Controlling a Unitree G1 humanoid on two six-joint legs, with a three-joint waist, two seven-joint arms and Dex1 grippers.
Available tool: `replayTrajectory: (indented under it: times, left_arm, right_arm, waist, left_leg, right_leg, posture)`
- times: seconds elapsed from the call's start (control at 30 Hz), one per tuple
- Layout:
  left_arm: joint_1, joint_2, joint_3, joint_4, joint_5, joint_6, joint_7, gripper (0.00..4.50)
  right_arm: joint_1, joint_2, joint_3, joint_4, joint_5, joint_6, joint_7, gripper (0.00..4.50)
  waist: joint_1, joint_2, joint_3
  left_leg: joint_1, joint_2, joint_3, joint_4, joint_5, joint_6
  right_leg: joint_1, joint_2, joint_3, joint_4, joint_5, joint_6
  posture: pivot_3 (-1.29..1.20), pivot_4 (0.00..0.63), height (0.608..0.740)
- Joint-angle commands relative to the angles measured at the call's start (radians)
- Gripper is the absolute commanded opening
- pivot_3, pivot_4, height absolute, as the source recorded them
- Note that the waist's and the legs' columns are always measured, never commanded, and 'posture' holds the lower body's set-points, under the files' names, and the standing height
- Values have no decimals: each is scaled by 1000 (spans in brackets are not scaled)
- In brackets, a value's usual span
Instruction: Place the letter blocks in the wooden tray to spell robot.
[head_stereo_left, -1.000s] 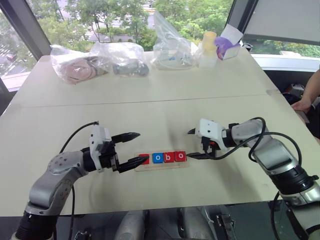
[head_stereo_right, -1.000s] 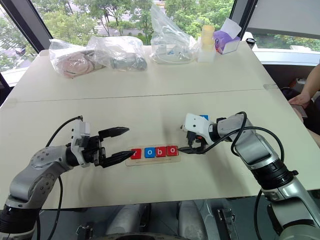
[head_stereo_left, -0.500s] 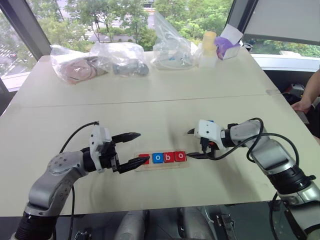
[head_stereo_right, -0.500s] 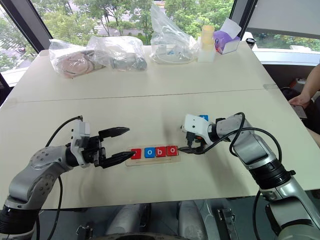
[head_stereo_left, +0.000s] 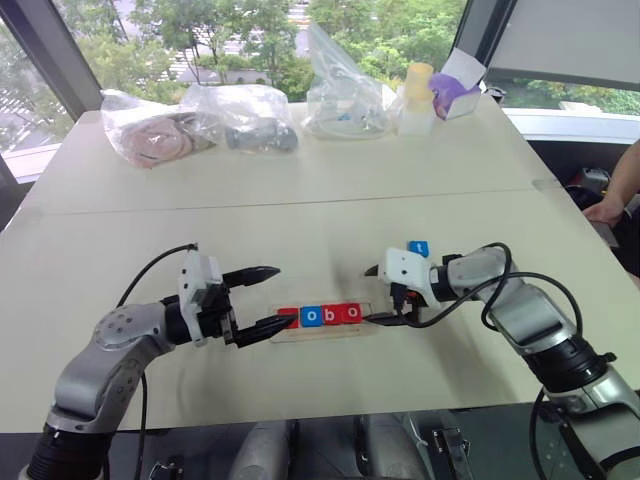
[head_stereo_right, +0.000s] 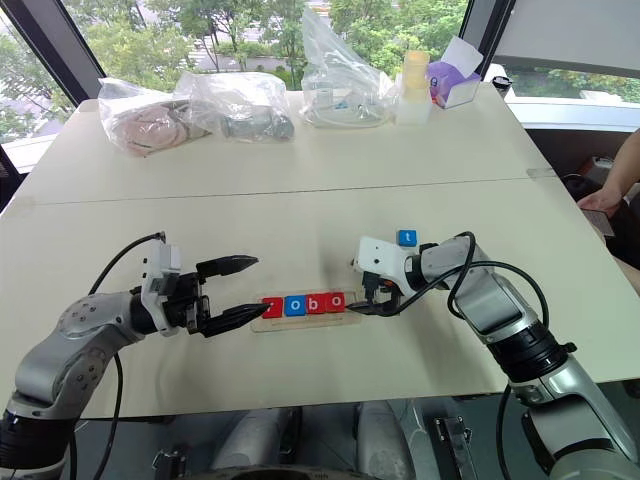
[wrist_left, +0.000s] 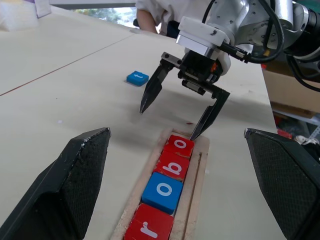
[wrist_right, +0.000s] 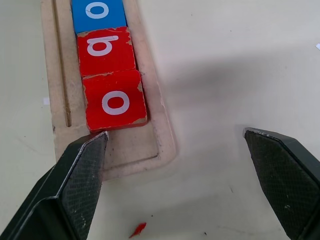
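Both pincers gape, gripping nothing. Right pincer (head_stereo_left: 372, 294) has one fingertip at the wooden tray's (head_stereo_left: 368, 327) empty end slot, beside the red o (head_stereo_left: 351, 314). Left pincer (head_stereo_left: 270, 297) hovers at the opposite end. Four letter blocks (head_stereo_left: 320, 316) spell "robo" inside; the blue t (head_stereo_left: 418, 248) lies apart on the tabletop (head_stereo_left: 300, 230).

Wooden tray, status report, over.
Both jaws open, empty. Wooden tray holds r-o-b-o, end slot free. Blue t block loose behind right gripper. Nothing blocking.
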Motion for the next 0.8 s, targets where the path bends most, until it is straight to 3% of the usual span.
replayTrajectory:
  times: [0.03,0.53,0.8]
  left_arm:
    - [3,7,26,-38,-20,-2,4,4500]
    - [3,4,21,-40,-19,-2,12,4500]
    - [-4,0,15,-33,-16,-6,11,4500]
  right_arm:
    - [-21,11,1,-23,-3,-9,-2,4462]
    - [-43,26,7,3,-29,-32,-7,4462]
    - [-79,-31,-113,16,12,21,-20,4462]
  waist:
    - [0,0,0]
    - [0,0,0]
    - [1,0,0]
  left_leg:
    - [0,0,0,0,0,0]
    - [0,0,0,0,0,0]
    - [0,0,0,0,0,0]
  right_leg:
    - [0,0,0,0,0,0]
    - [0,0,0,0,0,0]
    - [0,0,0,0,0,0]
  posture:
    - [0,150,740]
    - [0,150,740]
    - [0,150,740]
